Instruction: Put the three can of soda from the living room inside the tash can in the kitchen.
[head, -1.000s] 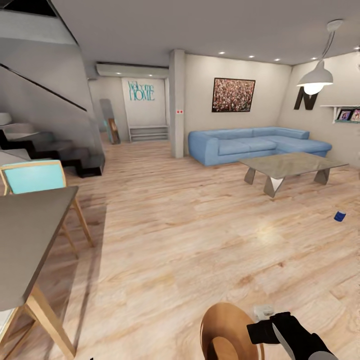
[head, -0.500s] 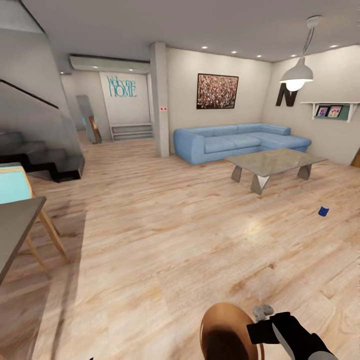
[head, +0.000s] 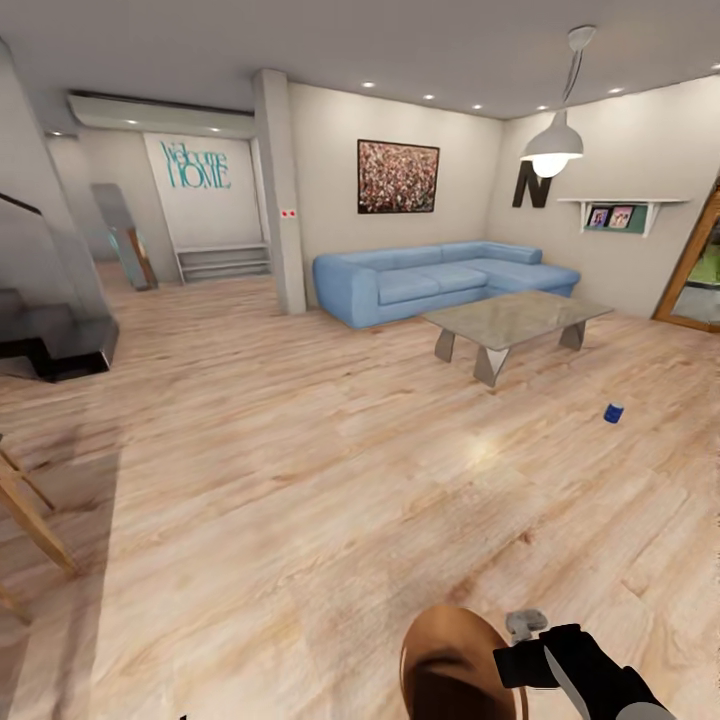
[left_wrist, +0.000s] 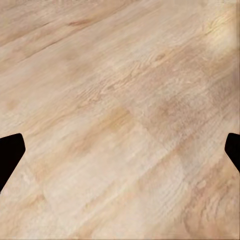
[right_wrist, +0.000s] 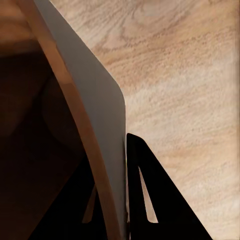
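Right claw (right_wrist: 111, 210) is clamped on the bin (right_wrist: 65, 125) wall: in the right wrist view one dark finger lies inside the brown interior and the other (right_wrist: 155, 200) lies against the pale grey outer face, with the rim running between them. In the head view the right claw (head: 522, 655) holds the bin (head: 455, 665) at the lower edge of the frame, brown interior facing the camera, above the floor (head: 300, 480).

Left claw (left_wrist: 120, 150) is spread wide: its two dark fingertips sit at opposite edges of the left wrist view, with bare wood floor (left_wrist: 120, 110) between them and nothing held.

Beyond the bin, light wood floor extends across the living room. A small blue object (head: 613, 413) lies on the floor, well apart from the claw; what it is cannot be told. A glass-topped table (head: 515, 320) stands further off, with a blue sofa (head: 440, 280) just behind it against the back wall. A picture (head: 398, 177) hangs above the sofa. A pendant lamp (head: 551, 150) hangs over the table. A shelf (head: 620, 212) is fixed to the side wall. A pillar (head: 280, 195) stands beside the sofa. Dark stairs (head: 50, 340) sit at the far left.
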